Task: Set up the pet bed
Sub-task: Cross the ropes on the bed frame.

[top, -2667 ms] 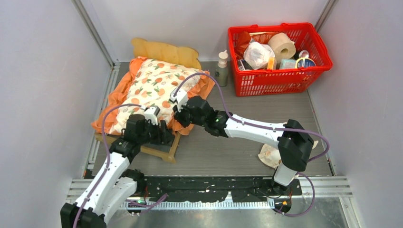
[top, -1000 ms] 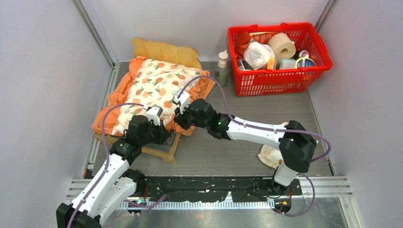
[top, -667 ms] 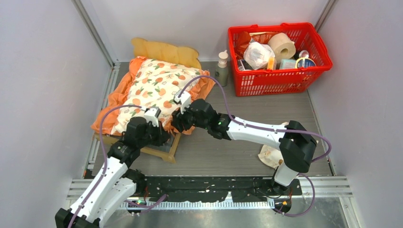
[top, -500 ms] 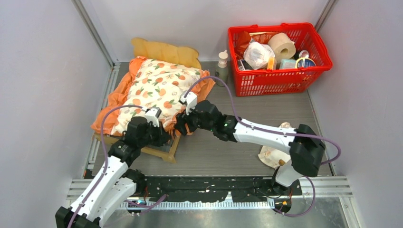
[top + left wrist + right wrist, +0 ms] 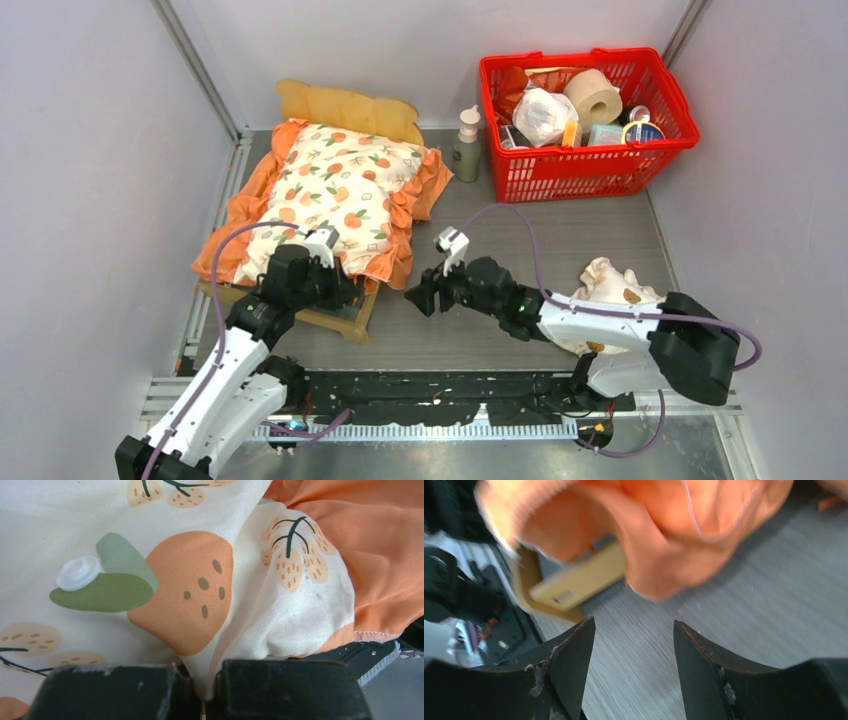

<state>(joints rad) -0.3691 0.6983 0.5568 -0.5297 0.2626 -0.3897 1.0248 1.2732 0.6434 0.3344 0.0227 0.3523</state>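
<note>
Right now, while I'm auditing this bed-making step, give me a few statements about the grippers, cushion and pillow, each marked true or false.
1. The left gripper is shut on the cushion, with a fold of its fabric between the fingers. True.
2. The right gripper grips the cushion's orange ruffle. False: it is open and empty above the table, apart from the cushion.
3. The cushion lies over the pet bed. True.
4. The small pillow lies on top of the cushion. False: it is on the table beside the right arm's base.
</note>
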